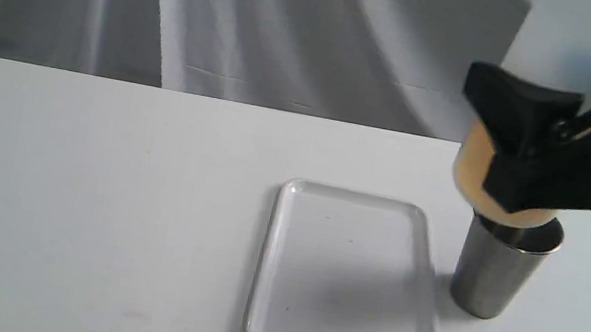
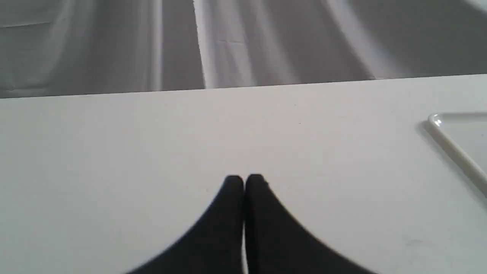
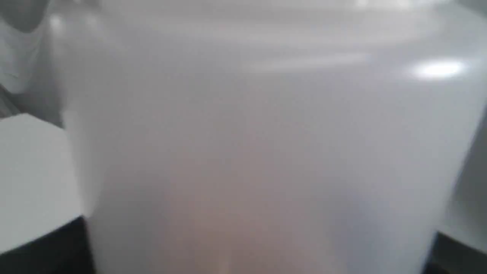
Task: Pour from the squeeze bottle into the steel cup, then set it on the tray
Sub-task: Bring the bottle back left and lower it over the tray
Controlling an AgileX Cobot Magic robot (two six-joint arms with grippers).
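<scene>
The squeeze bottle (image 1: 583,52) is held upright at the right, amber liquid pooled at its lower end just above the rim of the steel cup (image 1: 495,274). Its nozzle is out of view above the picture's top edge. My right gripper (image 1: 485,139) is shut on the bottle's lower half. In the right wrist view the bottle (image 3: 258,133) fills nearly the whole picture, with black fingers (image 3: 45,247) at the edges. The white tray (image 1: 348,279) lies flat to the left of the cup, with nothing on it. My left gripper (image 2: 243,182) is shut over bare table, away from the tray's corner (image 2: 456,152).
The white table (image 1: 85,184) carries only the tray and the cup. A grey and white draped cloth (image 1: 296,26) hangs behind the table's far edge.
</scene>
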